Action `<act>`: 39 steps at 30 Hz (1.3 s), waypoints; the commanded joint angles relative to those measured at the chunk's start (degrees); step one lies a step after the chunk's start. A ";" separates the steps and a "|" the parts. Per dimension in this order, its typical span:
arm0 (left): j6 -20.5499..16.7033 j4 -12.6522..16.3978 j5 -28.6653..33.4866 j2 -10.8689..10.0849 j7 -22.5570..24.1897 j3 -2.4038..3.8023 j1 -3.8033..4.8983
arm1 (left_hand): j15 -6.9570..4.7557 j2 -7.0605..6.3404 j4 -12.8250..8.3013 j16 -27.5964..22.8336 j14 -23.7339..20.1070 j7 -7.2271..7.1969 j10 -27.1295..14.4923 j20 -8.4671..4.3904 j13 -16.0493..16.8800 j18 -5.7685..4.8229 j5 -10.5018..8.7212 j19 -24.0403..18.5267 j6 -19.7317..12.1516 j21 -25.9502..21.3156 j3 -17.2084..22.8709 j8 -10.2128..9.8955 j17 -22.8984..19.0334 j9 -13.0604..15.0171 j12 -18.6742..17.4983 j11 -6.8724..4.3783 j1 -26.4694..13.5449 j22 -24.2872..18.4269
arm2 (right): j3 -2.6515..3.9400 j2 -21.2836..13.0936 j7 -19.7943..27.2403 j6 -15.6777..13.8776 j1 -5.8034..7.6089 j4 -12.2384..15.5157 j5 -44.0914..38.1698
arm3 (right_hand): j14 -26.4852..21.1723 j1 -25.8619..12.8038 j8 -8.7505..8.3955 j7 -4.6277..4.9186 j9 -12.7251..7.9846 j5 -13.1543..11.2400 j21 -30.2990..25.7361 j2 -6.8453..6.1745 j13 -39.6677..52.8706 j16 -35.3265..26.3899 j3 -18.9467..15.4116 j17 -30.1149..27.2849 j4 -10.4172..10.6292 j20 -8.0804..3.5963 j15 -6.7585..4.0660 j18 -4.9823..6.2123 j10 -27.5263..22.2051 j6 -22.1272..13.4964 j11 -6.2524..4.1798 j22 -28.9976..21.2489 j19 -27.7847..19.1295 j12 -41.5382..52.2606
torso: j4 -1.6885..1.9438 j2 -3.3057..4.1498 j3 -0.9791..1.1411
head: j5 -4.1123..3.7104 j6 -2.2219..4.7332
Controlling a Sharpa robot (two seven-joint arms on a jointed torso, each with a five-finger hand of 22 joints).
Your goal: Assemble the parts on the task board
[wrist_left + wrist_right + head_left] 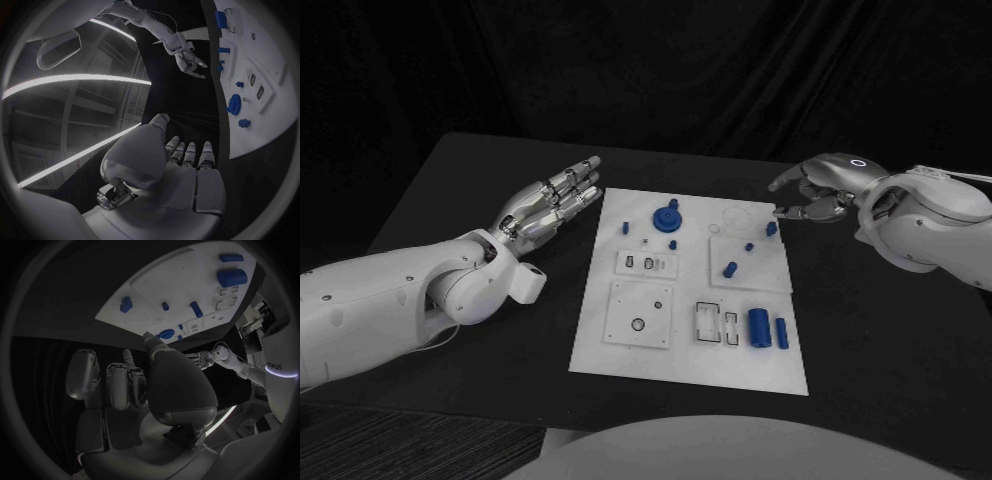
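Head view: both hands off task board (625,350), left hand (555,200) flat, right hand (815,190) curled.

Black table (473,200); dark curtain (646,60) behind it

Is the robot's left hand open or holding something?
Open: the left hand lies flat with fingers stretched out beside the task board, holding nothing.

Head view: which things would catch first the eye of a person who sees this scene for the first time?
The white task board lies in the middle of the black table, dotted with small blue parts; the largest, a blue cylinder, lies near its front right corner. The left hand hovers with straight fingers beside the board's left edge, while the right hand curls over its far right corner.
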 commanded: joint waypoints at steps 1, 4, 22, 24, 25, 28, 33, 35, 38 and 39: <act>0.20 0.01 -0.03 0.20 0.76 0.04 0.01 | 0.45 -0.06 -0.16 -0.21 -0.13 0.11 0.13 0.31 -0.06 0.57 0.23 0.04 -0.02 -0.34 0.25 0.02 -0.05 0.05 -0.20 0.34 -0.58 -0.09 | -0.04 -0.43 -1.20 -0.53 -0.94 -0.56 -0.30 | 4.58 -0.21 -0.19 0.01 -0.12 -0.39 -0.26 0.37 15.07 -0.45 -0.02 10.01 0.42 -0.10 -0.44 0.51 5.95 -0.40 -0.30 6.84 -0.15 0.15 | -0.12 0.04 0.00 | 0.00 -0.06; 0.28 -0.03 -0.03 0.30 0.79 0.04 -0.01 | 0.46 -0.07 -0.18 -0.21 -0.13 0.13 0.13 0.34 -0.06 0.57 0.23 0.04 -0.03 -0.34 0.26 0.02 -0.05 0.05 -0.20 0.35 -0.60 -0.09 | -0.08 -0.42 -0.82 -0.72 -1.88 -1.37 -0.30 | 4.57 -0.22 -0.12 -0.03 -0.16 -0.81 -0.34 0.32 15.07 -0.55 -0.18 9.94 0.53 -0.13 -0.47 0.52 5.95 -0.32 -0.34 6.83 -0.15 0.15 | -0.04 0.01 -0.03 | -0.40 -0.06; 0.71 0.05 -0.03 0.30 0.88 0.04 -0.10 | 0.48 -0.02 -0.22 -0.21 -0.13 0.17 0.13 0.39 -0.06 0.59 0.25 0.04 0.00 -0.34 0.32 0.03 -0.05 0.05 -0.20 0.39 -0.61 -0.09 | -0.10 1.66 -1.23 -2.02 -5.18 -4.79 -0.30 | 4.19 0.43 0.30 0.13 -0.20 -2.52 -1.39 0.26 15.07 -2.55 -0.78 8.32 0.79 -0.22 -0.52 0.67 5.95 0.50 -0.30 6.54 -0.31 0.15 | -0.04 0.03 -0.07 | -0.65 -0.06; 0.71 0.06 -0.03 0.27 0.89 0.04 -0.10 | 0.48 -0.02 -0.22 -0.21 -0.13 0.17 0.13 0.39 -0.06 0.59 0.25 0.04 0.00 -0.34 0.32 0.03 -0.05 0.05 -0.20 0.39 -0.61 -0.09 | -0.10 1.91 -1.11 -2.15 -5.23 -5.06 -0.30 | 4.16 0.42 0.30 0.13 -0.20 -2.54 -1.46 0.28 15.07 -2.67 -0.79 8.22 0.82 -0.22 -0.52 0.68 5.95 0.51 -0.29 6.52 -0.34 0.15 | -0.04 0.02 -0.08 | -0.59 -0.06; 0.73 0.07 -0.03 0.26 0.89 0.04 -0.11 | 0.48 -0.02 -0.22 -0.21 -0.13 0.17 0.13 0.39 -0.06 0.59 0.25 0.04 0.00 -0.34 0.32 0.03 -0.05 0.05 -0.20 0.39 -0.61 -0.09 | -0.10 2.03 -1.03 -2.19 -5.25 -5.17 -0.30 | 4.16 0.42 0.30 0.13 -0.20 -2.54 -1.46 0.28 15.07 -2.67 -0.79 8.22 0.82 -0.22 -0.52 0.68 5.95 0.51 -0.29 6.52 -0.34 0.15 | -0.02 0.01 -0.08 | -0.55 -0.06; 0.78 0.08 -0.03 0.25 0.86 0.04 -0.11 | 0.48 -0.02 -0.22 -0.21 -0.13 0.17 0.13 0.39 -0.06 0.59 0.25 0.04 0.00 -0.34 0.32 0.03 -0.05 0.05 -0.20 0.39 -0.61 -0.09 | -0.10 2.31 -0.88 -2.15 -5.29 -5.45 -0.30 | 4.12 0.40 0.35 0.15 -0.18 -2.58 -1.53 0.33 15.07 -2.87 -0.82 8.06 0.88 -0.22 -0.51 0.69 5.95 0.62 -0.28 6.50 -0.35 0.15 | 0.05 0.05 -0.05 | -0.60 -0.06; 0.85 0.07 -0.03 0.22 0.81 0.04 -0.12 | 0.48 -0.02 -0.22 -0.21 -0.13 0.17 0.13 0.39 -0.06 0.59 0.25 0.04 0.00 -0.34 0.32 0.03 -0.05 0.05 -0.20 0.39 -0.61 -0.09 | -0.09 2.95 -0.76 -1.96 -5.44 -6.14 -0.30 | 4.10 0.72 0.82 0.24 0.02 -2.46 -1.80 0.54 15.07 -3.18 -0.97 7.82 0.96 -0.18 -0.46 0.70 5.95 1.67 -0.19 6.45 -0.33 0.15 | 0.00 0.05 -0.06 | -0.52 -0.06; 0.89 0.08 -0.03 0.22 0.79 0.04 -0.12 | 0.48 -0.02 -0.22 -0.21 -0.13 0.17 0.13 0.39 -0.06 0.59 0.25 0.04 0.00 -0.34 0.32 0.03 -0.05 0.05 -0.20 0.39 -0.61 -0.09 | -0.09 3.25 -0.69 -1.82 -5.54 -6.53 -0.30 | 4.10 0.79 0.94 0.26 0.08 -2.31 -1.84 0.59 15.07 -3.25 -1.00 7.76 0.98 -0.17 -0.44 0.70 5.95 1.93 -0.18 6.44 -0.31 0.15 | 0.00 0.05 -0.06 | -0.51 -0.06; 0.99 0.11 -0.03 0.25 0.77 0.04 -0.12 | 0.48 -0.02 -0.22 -0.21 -0.13 0.17 0.13 0.39 -0.06 0.59 0.25 0.04 0.00 -0.34 0.32 0.03 -0.05 0.05 -0.20 0.39 -0.61 -0.09 | -0.08 3.62 -0.54 -1.73 -5.68 -6.99 -0.30 | 4.11 0.98 1.22 0.29 0.27 -1.47 -2.02 0.77 15.07 -3.41 -1.06 7.64 1.04 -0.15 -0.43 0.72 5.95 2.60 -0.16 6.42 -0.30 0.15 | 0.01 0.05 -0.05 | -0.42 -0.06; 1.01 0.11 -0.03 0.27 0.77 0.04 -0.13 | 0.48 -0.02 -0.22 -0.21 -0.13 0.17 0.13 0.39 -0.06 0.59 0.25 0.04 0.00 -0.34 0.32 0.03 -0.05 0.05 -0.20 0.39 -0.61 -0.09 | -0.08 3.76 -0.47 -1.70 -5.76 -7.16 -0.30 | 4.10 1.06 1.38 0.29 0.38 -1.23 -2.09 0.79 15.07 -3.50 -1.10 7.57 1.04 -0.15 -0.42 0.72 5.95 2.96 -0.16 6.41 -0.29 0.15 | 0.01 0.04 -0.04 | -0.43 -0.06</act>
